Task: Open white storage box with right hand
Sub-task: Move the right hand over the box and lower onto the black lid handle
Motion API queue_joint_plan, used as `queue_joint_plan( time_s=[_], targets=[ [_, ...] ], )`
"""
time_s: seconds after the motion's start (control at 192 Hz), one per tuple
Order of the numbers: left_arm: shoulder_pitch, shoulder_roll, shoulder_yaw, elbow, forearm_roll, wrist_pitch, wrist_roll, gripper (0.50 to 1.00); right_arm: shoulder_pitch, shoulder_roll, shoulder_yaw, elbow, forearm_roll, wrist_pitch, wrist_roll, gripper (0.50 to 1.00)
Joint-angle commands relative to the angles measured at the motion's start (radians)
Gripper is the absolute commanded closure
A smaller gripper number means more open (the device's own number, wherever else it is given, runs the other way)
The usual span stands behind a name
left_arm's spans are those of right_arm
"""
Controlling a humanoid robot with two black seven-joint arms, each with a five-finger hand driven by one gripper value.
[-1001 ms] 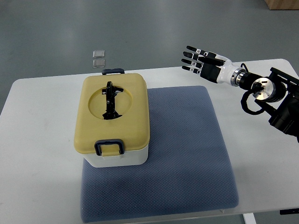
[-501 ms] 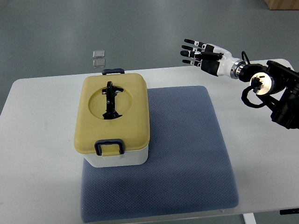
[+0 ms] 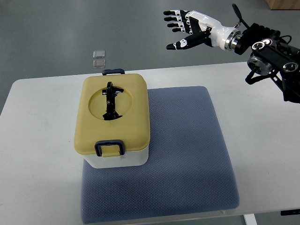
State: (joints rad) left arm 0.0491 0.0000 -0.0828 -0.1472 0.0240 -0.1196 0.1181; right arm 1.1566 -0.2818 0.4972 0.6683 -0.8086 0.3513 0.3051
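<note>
Right hand (image 3: pixel 187 26) spread, seemingly beyond table (image 3: pixel 262 140).

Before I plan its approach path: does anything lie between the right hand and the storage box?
Top view: nothing; only bare table and floor separate right hand from storage box.

Right hand (image 3: pixel 190 28): position changes across the three frames. One second ago it sits just past the far right edge of the tabletop (image 3: pixel 262 136), fingers extended and pointing left. Half a second ago it is slightly higher in the picture and further from the tabletop edge. Now it is higher again and further left, over the grey floor (image 3: pixel 56 28), well beyond the tabletop's far edge. The forearm and wrist assembly also sit higher in frame, now crossing the top right corner. Finger posture alters: the fingers now fan wider, with the thumb splayed downward and apart from the other four.
</note>
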Motion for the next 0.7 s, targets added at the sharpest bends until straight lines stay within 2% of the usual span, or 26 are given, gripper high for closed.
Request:
queue_joint_plan(
  time_s=[0.0,0.104,0.282,0.407,0.594,0.694],
  targets=[
    [0.0,0.0,0.0,0.0,-0.001,0.0,0.0,0.5,0.038,0.0,-0.005,0.065,-0.138,-0.002,0.031,0.593],
    [0.0,0.0,0.0,0.0,-0.001,0.0,0.0,0.5,0.071,-0.011,-0.009,0.136,-0.279,0.003,0.065,0.593],
    [0.0,0.0,0.0,0.0,0.0,0.0,0.0,0.5,0.12,-0.026,-0.034,0.255,-0.575,0.018,0.201,0.593],
    [0.0,0.0,0.0,0.0,0.0,0.0,0.0,0.5,0.187,-0.025,-0.124,0.292,-0.692,0.02,0.262,0.593],
    [0.0,0.0,0.0,0.0,0.001,0.0,0.0,0.5,0.321,-0.002,-0.282,0.312,-0.758,0.011,0.284,0.593],
    [0.0,0.0,0.0,0.0,0.001,0.0,0.0,0.5,0.382,0.053,-0.338,0.312,-0.791,0.006,0.282,0.593]
  ],
)
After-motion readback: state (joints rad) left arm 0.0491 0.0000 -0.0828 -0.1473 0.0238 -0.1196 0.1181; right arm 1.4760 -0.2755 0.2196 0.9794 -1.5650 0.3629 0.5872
